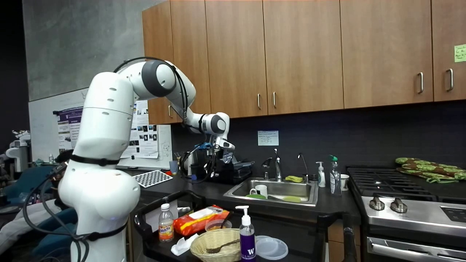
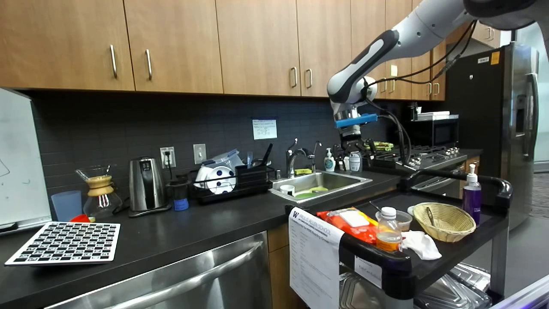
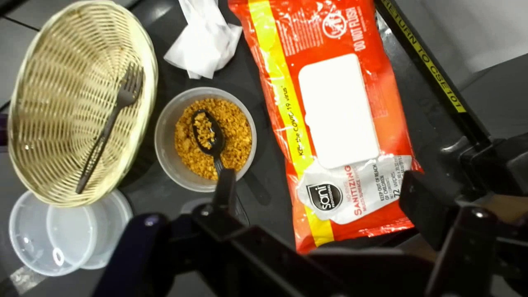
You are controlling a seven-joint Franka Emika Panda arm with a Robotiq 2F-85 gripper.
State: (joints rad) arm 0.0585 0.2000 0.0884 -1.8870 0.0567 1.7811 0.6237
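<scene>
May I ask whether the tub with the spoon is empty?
Not empty: in the wrist view, the tub holds orange crumbs around the spoon.

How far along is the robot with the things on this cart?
Done, it seems: the tub is uncovered, its spoon carries some crumbs, and the fork lies in the basket; who did that, I can't tell. In hand: nothing; the gripper is open. Left, as I read it: any picking up, since the spoon, the fork and the pack of wipes all lie ungripped.
</scene>
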